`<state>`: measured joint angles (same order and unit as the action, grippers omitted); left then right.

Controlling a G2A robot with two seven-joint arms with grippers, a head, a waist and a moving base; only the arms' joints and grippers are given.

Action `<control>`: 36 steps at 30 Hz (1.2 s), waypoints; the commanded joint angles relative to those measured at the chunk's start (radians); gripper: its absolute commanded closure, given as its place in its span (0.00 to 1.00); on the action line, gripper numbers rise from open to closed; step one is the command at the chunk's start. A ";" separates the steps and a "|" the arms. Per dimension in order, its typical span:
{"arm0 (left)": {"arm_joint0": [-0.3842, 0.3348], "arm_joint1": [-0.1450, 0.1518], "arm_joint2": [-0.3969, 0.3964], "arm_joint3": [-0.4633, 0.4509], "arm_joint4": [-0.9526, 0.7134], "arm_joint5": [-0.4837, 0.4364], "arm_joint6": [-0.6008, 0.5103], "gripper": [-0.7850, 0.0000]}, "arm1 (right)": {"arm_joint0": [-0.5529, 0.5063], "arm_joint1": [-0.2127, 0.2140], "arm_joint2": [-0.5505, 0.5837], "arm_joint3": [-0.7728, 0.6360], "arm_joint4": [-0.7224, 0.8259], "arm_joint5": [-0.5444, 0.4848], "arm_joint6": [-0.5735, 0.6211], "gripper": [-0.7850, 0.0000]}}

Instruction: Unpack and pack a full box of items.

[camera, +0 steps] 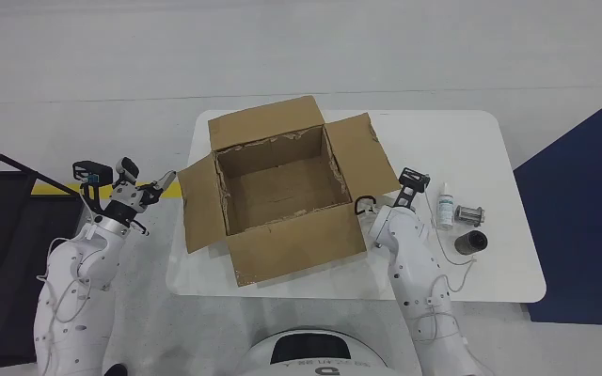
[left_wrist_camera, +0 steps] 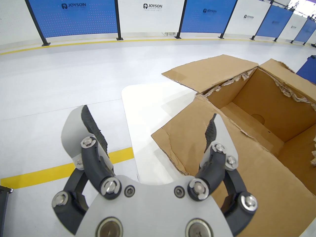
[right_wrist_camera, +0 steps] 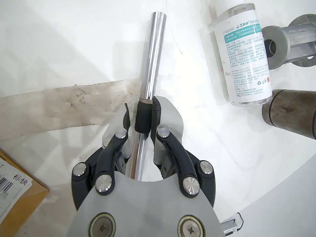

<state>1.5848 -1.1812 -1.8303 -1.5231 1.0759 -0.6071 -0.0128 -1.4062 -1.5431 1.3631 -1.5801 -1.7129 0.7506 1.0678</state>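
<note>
Rod [right_wrist_camera: 153,50] between right fingers [right_wrist_camera: 156,110], beside bottle [right_wrist_camera: 243,55]

Brown box [camera: 296,249], white table [camera: 451,132].

Your way into the box [camera: 282,193] is straight down: all four flaps are folded outward and its cardboard floor shows bare. The left flap [camera: 199,202] juts toward your spread left gripper [left_wrist_camera: 149,111], just beside one finger, so it blocks a level approach from that side. The right flap [camera: 372,155] slopes out over the table [camera: 451,132], next to the strip where your right gripper [right_wrist_camera: 141,104] is closing on a metal rod [right_wrist_camera: 153,50]. Just past the rod, a bottle [right_wrist_camera: 243,55], a metal spool [right_wrist_camera: 288,48] and a dark cylinder [right_wrist_camera: 291,112] lie close together. White tabletop shows behind them, toward the far right corner.
</note>
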 commanded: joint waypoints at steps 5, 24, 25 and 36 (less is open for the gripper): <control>0.000 0.000 0.000 0.000 0.000 0.000 0.000 0.00 | 0.003 -0.005 0.021 -0.010 -0.003 0.004 -0.003 1.00; 0.000 0.000 0.000 0.000 0.000 0.000 0.000 0.00 | -0.152 -0.001 0.225 -0.307 0.291 -0.135 -0.092 1.00; 0.000 0.000 0.000 0.000 0.000 0.000 0.000 0.00 | -0.167 0.000 0.245 -0.337 0.340 -0.152 -0.107 1.00; 0.000 0.000 0.000 0.000 0.000 0.000 0.000 0.00 | -0.311 0.008 0.522 -0.522 0.882 -0.385 -0.168 1.00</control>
<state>1.5848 -1.1812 -1.8303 -1.5231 1.0759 -0.6071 -0.0128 -1.7090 -1.5367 1.8620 -2.0964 -0.8801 0.3887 0.8949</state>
